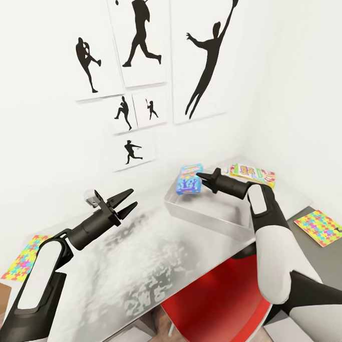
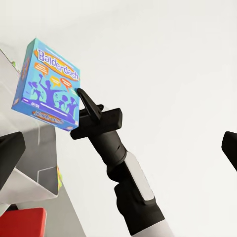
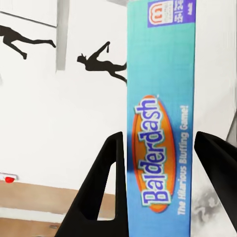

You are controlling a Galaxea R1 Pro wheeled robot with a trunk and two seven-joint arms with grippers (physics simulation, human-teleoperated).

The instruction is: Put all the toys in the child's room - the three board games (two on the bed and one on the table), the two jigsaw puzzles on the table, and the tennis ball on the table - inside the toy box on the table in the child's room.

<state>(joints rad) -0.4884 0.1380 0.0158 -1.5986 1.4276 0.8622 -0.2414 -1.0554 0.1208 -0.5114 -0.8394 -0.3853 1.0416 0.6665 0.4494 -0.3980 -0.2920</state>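
Holding a flat, mostly blue printed game box lettered "Balderdash" (image 1: pixel 189 179) over the far-left corner of a light grey plastic bin with flared sides (image 1: pixel 205 209): right gripper (image 1: pixel 201 177), fingers clamped on the box's narrow edge, seen close in the right wrist view as box spine (image 3: pixel 160 123) between two dark fingers (image 3: pixel 106 190). Tilted upright, box face toward the left arm, lower edge just above or at the bin rim; cannot tell whether touching. Hovering over the bare glossy light-grey desk top (image 1: pixel 145 262), well apart from the bin: left gripper (image 1: pixel 126 201), jaws spread and holding nothing. Resting against the bin's far right rim: a second flat game box with red, green and yellow print (image 1: pixel 252 174). Lying near the left desk edge: a thin multicoloured jigsaw-patterned square (image 1: pixel 22 258); on the lower dark-grey top to the right, another such square (image 1: pixel 318 227). Tucked under the near desk edge between the arms: a red chair (image 1: pixel 218 309). Open tabletop between left gripper and bin.
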